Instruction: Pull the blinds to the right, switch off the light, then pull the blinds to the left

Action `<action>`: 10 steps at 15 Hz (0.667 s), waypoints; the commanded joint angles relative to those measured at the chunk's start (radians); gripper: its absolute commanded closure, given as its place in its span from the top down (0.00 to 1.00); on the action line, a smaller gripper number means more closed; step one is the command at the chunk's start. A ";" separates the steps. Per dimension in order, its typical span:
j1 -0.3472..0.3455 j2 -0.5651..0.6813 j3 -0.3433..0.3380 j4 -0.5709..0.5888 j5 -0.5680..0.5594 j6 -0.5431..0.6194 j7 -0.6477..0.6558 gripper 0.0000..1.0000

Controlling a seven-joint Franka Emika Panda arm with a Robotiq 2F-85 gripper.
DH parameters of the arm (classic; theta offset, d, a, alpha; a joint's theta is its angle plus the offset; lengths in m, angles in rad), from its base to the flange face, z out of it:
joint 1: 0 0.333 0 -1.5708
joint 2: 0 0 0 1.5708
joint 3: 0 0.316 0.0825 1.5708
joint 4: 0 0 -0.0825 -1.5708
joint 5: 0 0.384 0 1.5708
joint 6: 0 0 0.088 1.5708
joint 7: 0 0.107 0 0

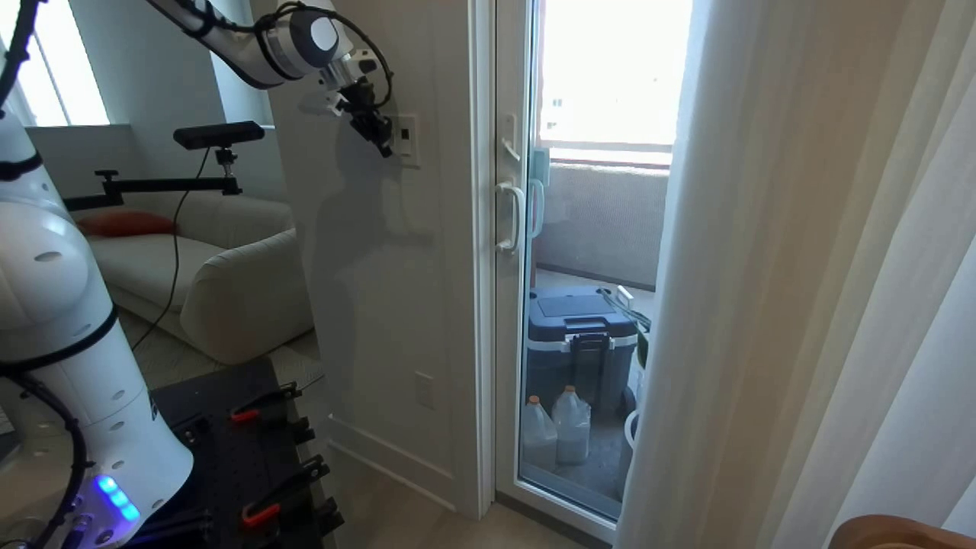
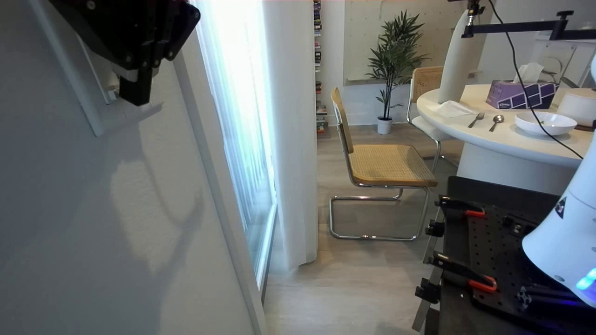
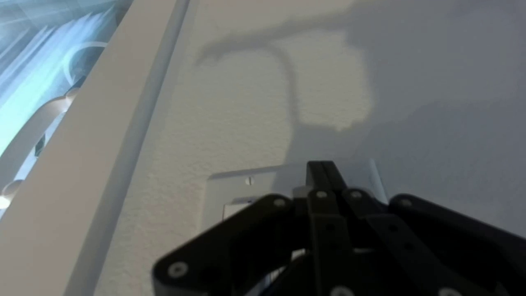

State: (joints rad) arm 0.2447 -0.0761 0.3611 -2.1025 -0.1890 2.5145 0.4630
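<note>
The blinds, a long white pleated curtain, hang at the right in an exterior view and stand beside the glass in an exterior view. The white switch plate is on the wall left of the door; it also shows in the wrist view, partly hidden behind the gripper. My gripper is at the plate, its fingertips together and empty in the wrist view. The fingertips lie over the plate's lower part; I cannot tell whether they touch it. No lamp shows.
A white-framed glass door with a handle stands right of the wall, its glass partly uncovered. A small outlet plate is low on the wall. A camera on a black arm, a sofa and a chair are around.
</note>
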 commanded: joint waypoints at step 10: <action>0.014 0.030 -0.003 0.015 -0.005 0.071 0.081 0.00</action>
State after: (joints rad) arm 0.2483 -0.0736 0.3613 -2.1064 -0.1885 2.5315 0.5076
